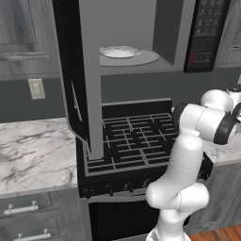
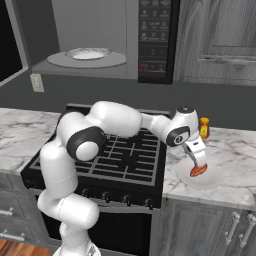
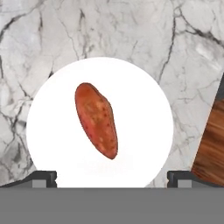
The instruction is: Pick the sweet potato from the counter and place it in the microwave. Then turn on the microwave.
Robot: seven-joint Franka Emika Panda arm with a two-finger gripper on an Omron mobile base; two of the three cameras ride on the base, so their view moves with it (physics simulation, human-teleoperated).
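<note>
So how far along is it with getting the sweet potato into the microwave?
Done: the big grey microwave with its black glass door stands open, a white plate on its turntable. In hand: the open fingers hang right above the small orange-red sweet potato, which lies ungrasped on the round white plate on the marble counter. Left: grasping it, carrying it in, then switching the microwave on.

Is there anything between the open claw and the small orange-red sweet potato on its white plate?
Nothing; the hand view shows bare white plate between claw and sweet potato.
</note>
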